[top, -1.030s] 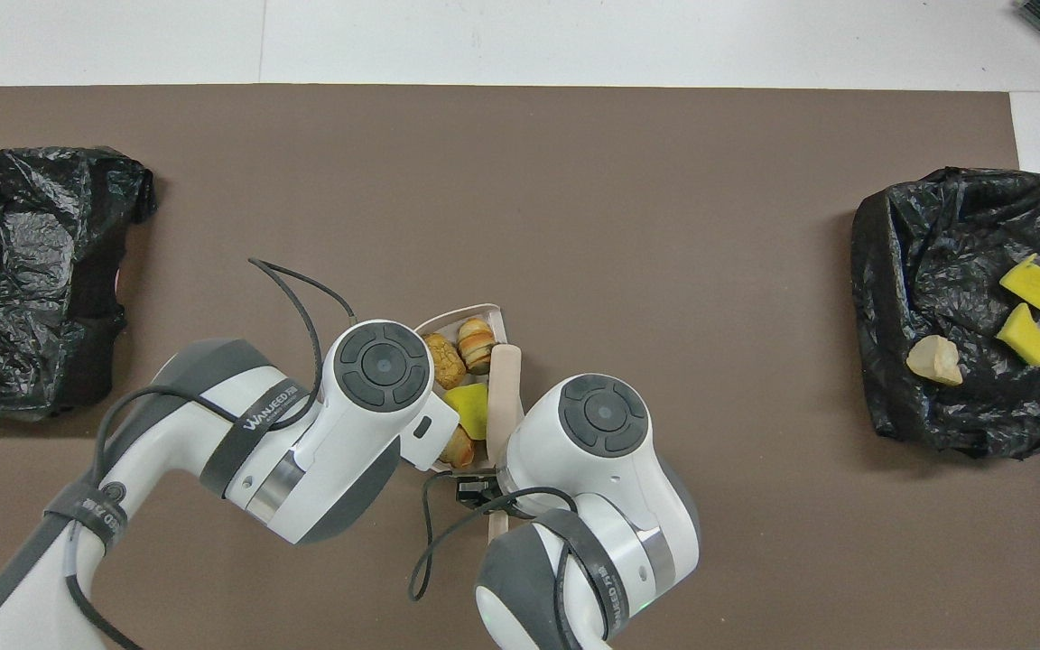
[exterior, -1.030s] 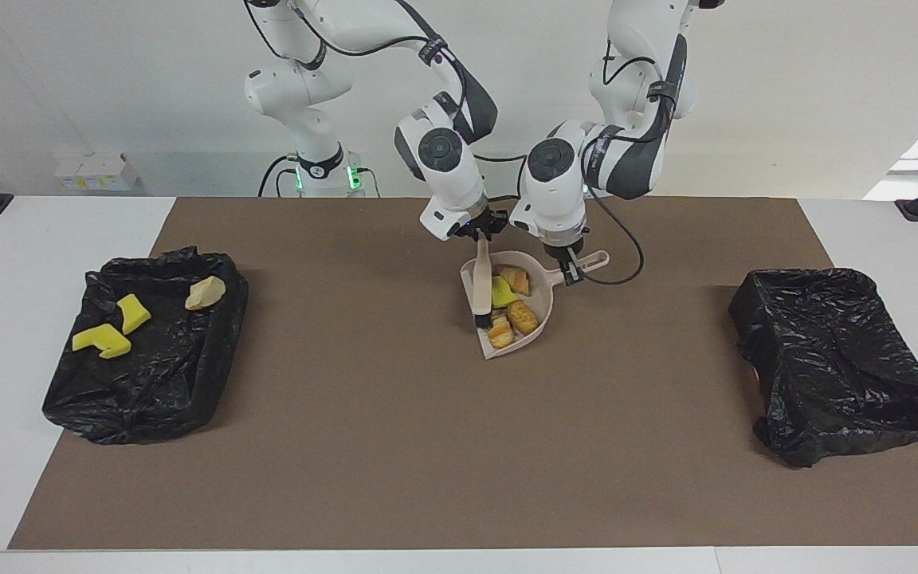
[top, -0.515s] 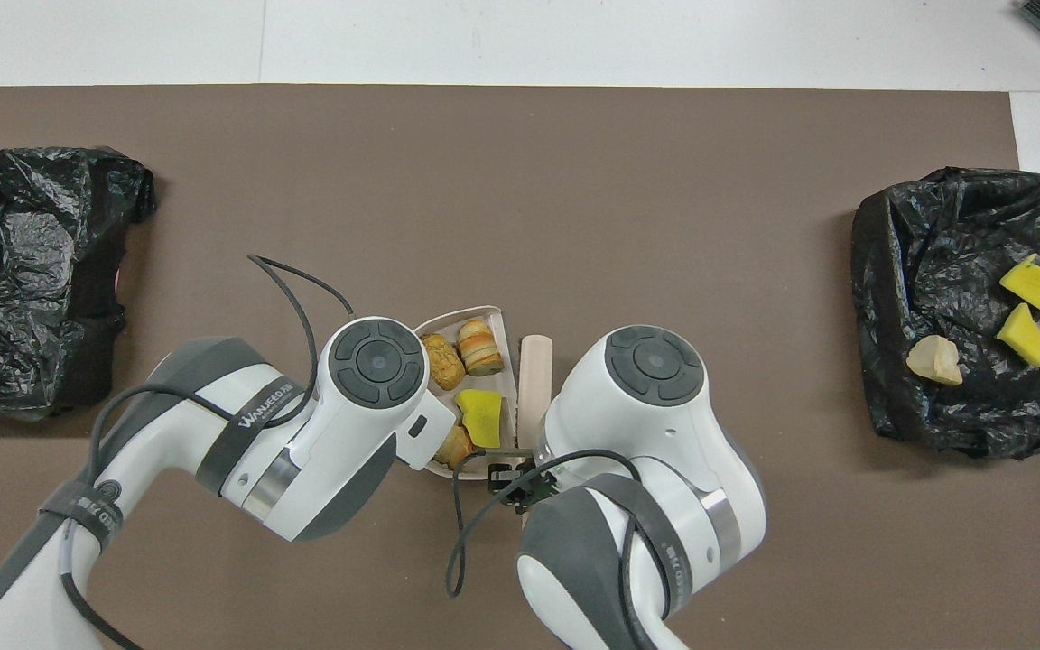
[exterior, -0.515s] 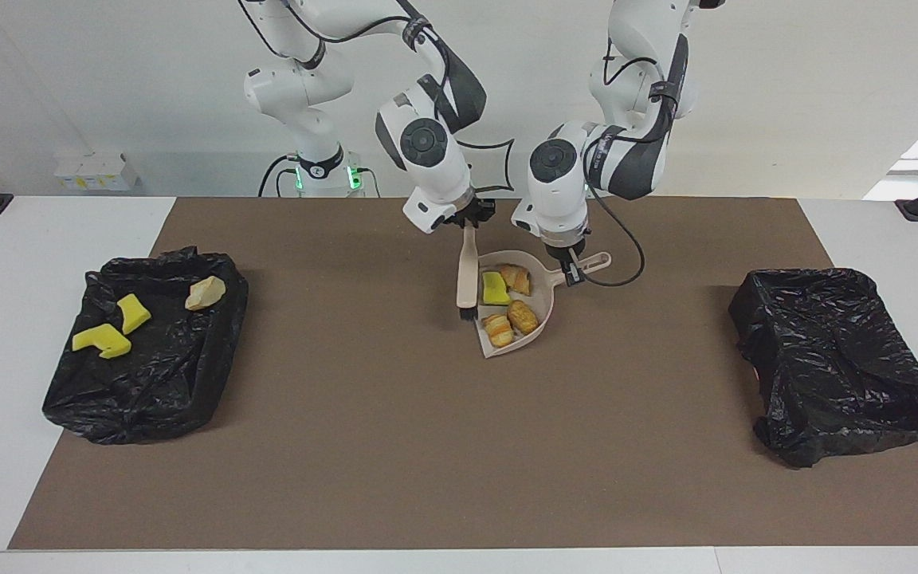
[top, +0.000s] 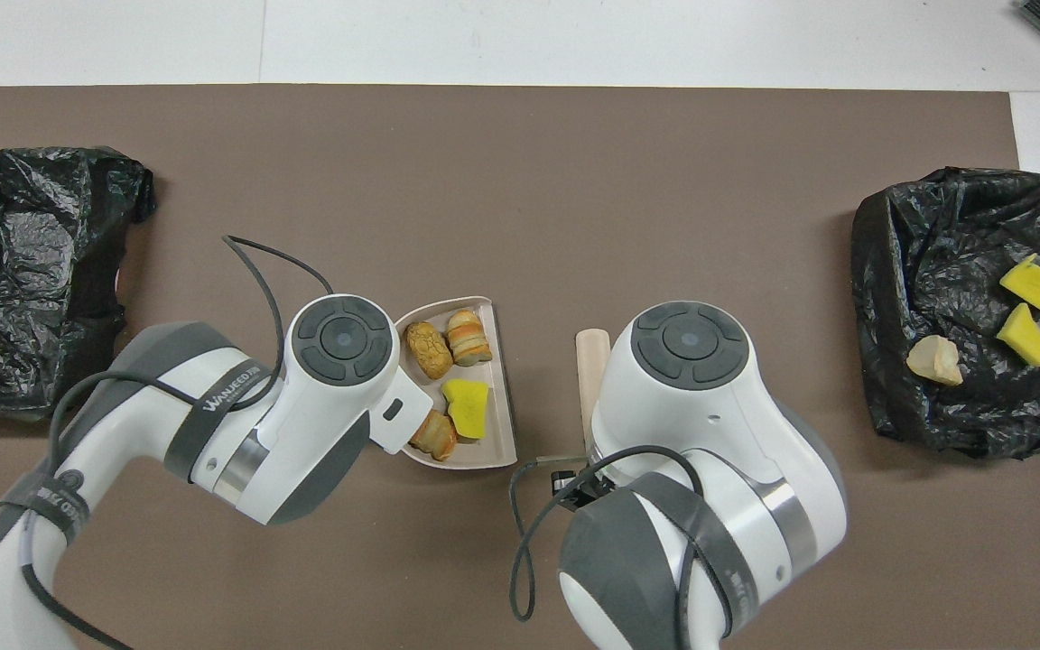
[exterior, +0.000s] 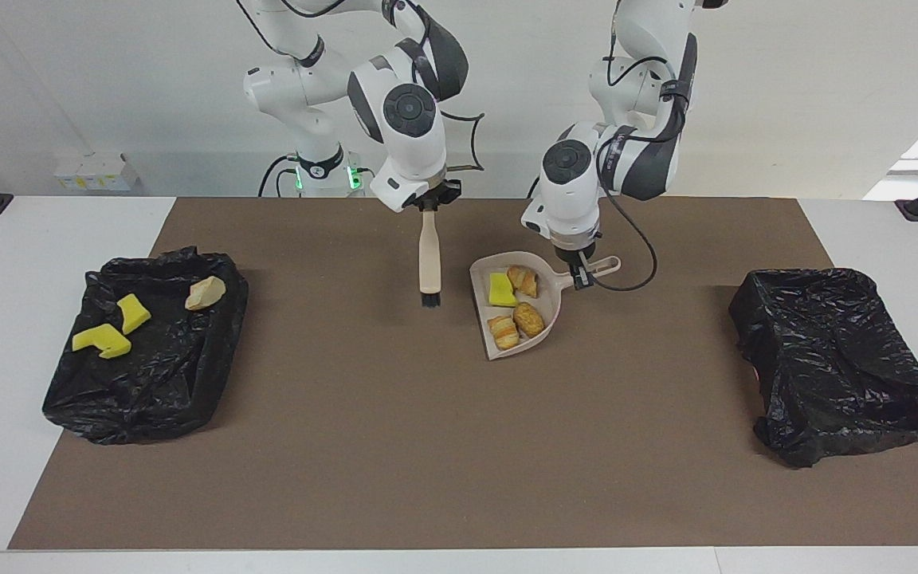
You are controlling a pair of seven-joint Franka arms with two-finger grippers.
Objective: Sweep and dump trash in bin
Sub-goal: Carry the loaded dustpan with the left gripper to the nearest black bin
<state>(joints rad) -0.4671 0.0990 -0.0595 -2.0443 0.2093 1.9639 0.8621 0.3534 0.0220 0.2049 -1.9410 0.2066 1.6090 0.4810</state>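
Landmark = the beige dustpan, mid-mat, a bit toward the robots. Going L to R across the facing view:

Bin w/ black bag sits at the right arm's end of the table, well apart from the dustpan. In it: 2 yellow sponge chunks and 1 tan lump, the lump lying nearer the robots than the sponges.

Right gripper hangs over the mat beside the dustpan, on the side toward that bin. Jaws clamped on top of the brush handle; brush hangs upright, dark bristles down, apart from the dustpan's rim, not touching it.

Dustpan holds 4 trash pcs: 1 yellow sponge and 3 golden-brown bread lumps. Sponge and one lump lie toward the open lip, the other two lumps nearer the handle end. All inside the walls; none on the mat.

Left gripper is at the dustpan handle, on the robots' side of the pan; jaws nearly closed, pinching the handle close to where it meets the pan.

Second black-bagged bin is at the left arm's end, well apart from the dustpan; only crumpled bag shows in it.
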